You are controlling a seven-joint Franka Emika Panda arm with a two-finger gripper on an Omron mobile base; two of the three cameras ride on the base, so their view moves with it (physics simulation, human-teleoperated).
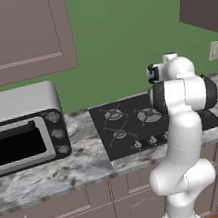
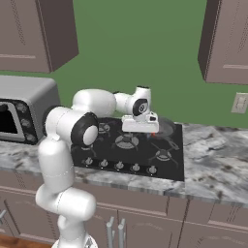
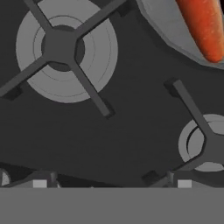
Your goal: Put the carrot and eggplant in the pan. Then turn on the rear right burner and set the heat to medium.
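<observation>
A silver toaster oven (image 1: 20, 126) stands at the left of the marble counter (image 1: 84, 161), the black stovetop (image 2: 131, 150) lies beside it, the gripper (image 2: 139, 127) hovers over its burners with a finger state I cannot tell, and the carrot (image 3: 201, 26) lies in the grey pan (image 3: 168, 28) at the rear right.

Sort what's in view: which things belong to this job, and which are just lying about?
Belongs to the job:
carrot, lying in the pan
pan
cooktop
burner knobs

Just there:
toaster oven
wall outlet
upper cabinets
</observation>
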